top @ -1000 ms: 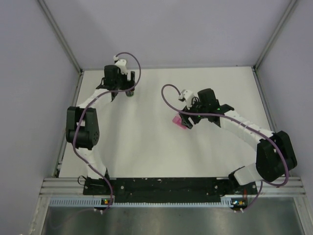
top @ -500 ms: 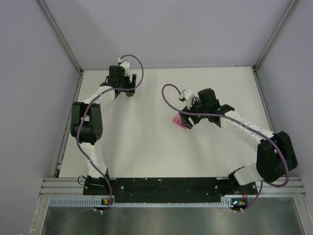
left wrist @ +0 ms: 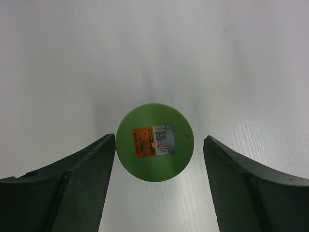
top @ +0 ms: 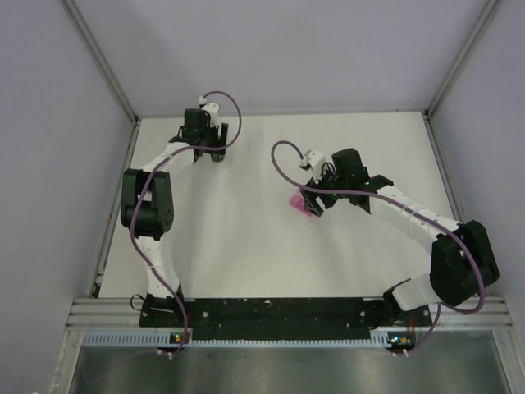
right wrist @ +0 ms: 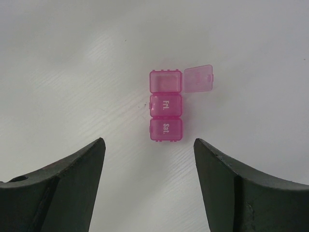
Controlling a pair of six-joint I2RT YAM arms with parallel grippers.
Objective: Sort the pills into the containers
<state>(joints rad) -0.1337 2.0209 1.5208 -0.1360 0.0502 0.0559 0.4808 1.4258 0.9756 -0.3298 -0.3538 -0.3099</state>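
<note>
Looking from above: the left gripper point(top: 216, 154) is poised over a green bottle point(top: 219, 159) at the far left of the tabletop point(top: 246, 238), the right gripper point(top: 312, 205) over the pink pill box point(top: 297, 202) mid-table. Left wrist: jaws are held apart, flanking the bottle (its labelled cap seen end-on). Right wrist: jaws apart too, pill box lying flat ahead, one end lid open.

On my feed I see a white worktop point(top: 246, 238) boxed in on three sides by plain, pale lilac-grey walls point(top: 279, 49), with aluminium frame posts point(top: 102, 61) rising at the far corners. A black base plate point(top: 279, 310) sits on a ribbed aluminium rail point(top: 98, 312) along the near edge. The light is soft and even, with faint shadows.
</note>
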